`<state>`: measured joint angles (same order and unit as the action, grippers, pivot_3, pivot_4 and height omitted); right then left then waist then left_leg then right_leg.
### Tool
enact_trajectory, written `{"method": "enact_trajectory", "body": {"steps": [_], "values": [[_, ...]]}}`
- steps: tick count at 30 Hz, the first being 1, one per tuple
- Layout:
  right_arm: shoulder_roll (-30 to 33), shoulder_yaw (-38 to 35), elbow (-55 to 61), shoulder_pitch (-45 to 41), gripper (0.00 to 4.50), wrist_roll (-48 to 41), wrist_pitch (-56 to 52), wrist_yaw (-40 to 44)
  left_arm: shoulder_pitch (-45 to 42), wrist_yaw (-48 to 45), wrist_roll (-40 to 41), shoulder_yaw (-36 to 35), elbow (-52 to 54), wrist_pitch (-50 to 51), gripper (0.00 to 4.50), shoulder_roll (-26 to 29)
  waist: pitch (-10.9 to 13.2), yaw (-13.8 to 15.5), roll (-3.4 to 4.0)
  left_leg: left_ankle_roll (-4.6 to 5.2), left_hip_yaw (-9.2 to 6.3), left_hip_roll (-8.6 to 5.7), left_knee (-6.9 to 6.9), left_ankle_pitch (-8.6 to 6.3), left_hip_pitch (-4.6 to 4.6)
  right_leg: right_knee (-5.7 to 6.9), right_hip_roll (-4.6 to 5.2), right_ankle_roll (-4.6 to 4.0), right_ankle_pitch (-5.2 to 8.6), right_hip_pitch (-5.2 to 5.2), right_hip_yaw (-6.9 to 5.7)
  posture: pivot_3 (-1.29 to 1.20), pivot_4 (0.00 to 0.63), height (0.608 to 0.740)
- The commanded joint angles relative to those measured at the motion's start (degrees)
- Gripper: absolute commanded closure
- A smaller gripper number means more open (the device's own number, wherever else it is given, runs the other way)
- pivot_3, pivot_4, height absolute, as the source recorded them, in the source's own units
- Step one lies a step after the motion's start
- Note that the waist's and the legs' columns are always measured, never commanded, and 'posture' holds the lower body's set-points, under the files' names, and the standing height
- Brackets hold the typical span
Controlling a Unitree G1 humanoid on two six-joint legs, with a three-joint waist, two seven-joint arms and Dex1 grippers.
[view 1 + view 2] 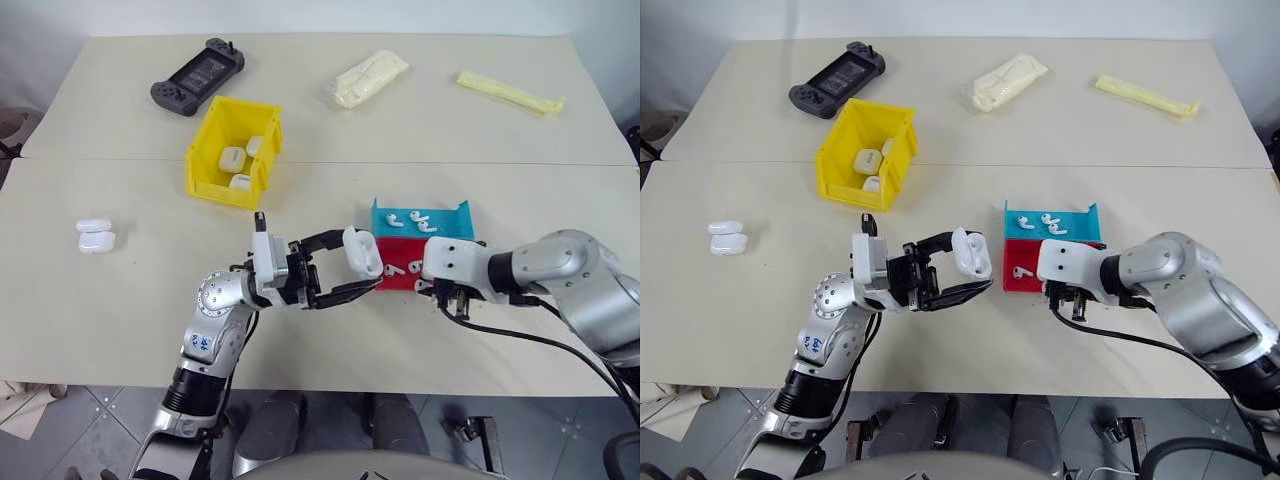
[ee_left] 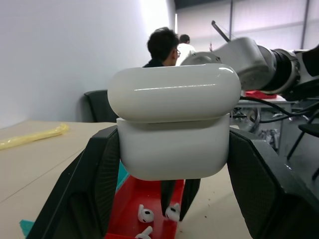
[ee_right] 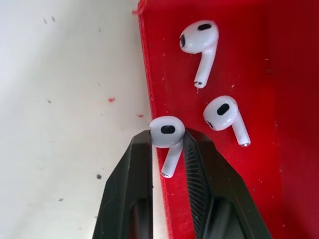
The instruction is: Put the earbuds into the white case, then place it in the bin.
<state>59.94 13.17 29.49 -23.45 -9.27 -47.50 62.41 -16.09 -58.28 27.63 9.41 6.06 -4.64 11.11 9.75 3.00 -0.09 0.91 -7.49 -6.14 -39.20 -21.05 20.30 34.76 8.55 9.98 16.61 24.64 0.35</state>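
From the head view, the left gripper [image 1: 345, 270] holds the white case [image 1: 362, 252] tilted, lid open, above the table [image 1: 120, 300], reaching rightward toward the red tray [image 1: 396, 272]. The left wrist view shows the case's long axis spanning between the fingers. In the right wrist view, the right gripper [image 3: 167, 144] pinches one earbud [image 3: 168, 137], stem running back between the fingers, over the tray's edge.

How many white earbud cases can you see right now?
5: one glossy white case in the left claw, three in the yellow plastic bin, one open at table's left. More may be hidden.
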Motion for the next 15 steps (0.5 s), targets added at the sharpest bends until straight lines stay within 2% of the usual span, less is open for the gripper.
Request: {"method": "enact_trajectory", "body": {"steps": [1,4,8,12,15], "values": [[-0.91,-13.65,2.16,3.47,4.0,-8.11,2.3,2.08,-1.87,-2.13,2.44,-0.84,-0.19,-0.69,1.69,-0.38,0.02,0.16,-0.03,0.0,0.01,0.0,0.0,0.0,0.01,-0.02,0.0,0.01,-0.01,-0.01,0.0,0.0,0.15,0.74],[-5.5,-23.27,0.28,8.43,4.0,-14.36,7.04,2.79,-3.17,-4.34,3.32,-1.14,-1.97,-0.45,1.69,-0.3,0.02,0.06,-0.06,0.02,-0.01,0.01,0.01,-0.01,-0.02,-0.05,-0.01,0.01,-0.02,-0.06,-0.02,0.0,0.15,0.74],[-20.09,-33.41,0.87,11.59,4.0,-27.56,10.33,-2.54,-5.33,-7.56,4.25,-1.33,-4.8,0.33,1.69,-0.06,0.06,-0.24,-0.14,0.01,0.0,0.04,0.03,-0.01,-0.04,-0.01,-0.04,0.01,-0.03,-0.05,-0.01,0.0,0.15,0.74],[-30.77,-33.7,4.0,10.69,4.0,-33.86,13.76,-9.54,-7.01,-9.82,4.45,-1.87,-6.6,1.26,1.69,0.57,0.07,-0.69,-0.11,-0.02,0.0,0.09,0.02,0.0,-0.08,0.04,-0.09,-0.01,-0.04,-0.04,0.0,0.0,0.15,0.74],[-34.75,-30.72,5.99,10.61,4.0,-35.83,14.95,-12.88,-7.62,-10.57,5.09,-2.08,-6.53,3.24,1.69,0.86,0.06,-1.2,-0.09,-0.02,-0.05,0.06,0.03,0.01,-0.07,0.08,-0.06,-0.02,-0.05,-0.03,0.0,0.0,0.15,0.74]]}}
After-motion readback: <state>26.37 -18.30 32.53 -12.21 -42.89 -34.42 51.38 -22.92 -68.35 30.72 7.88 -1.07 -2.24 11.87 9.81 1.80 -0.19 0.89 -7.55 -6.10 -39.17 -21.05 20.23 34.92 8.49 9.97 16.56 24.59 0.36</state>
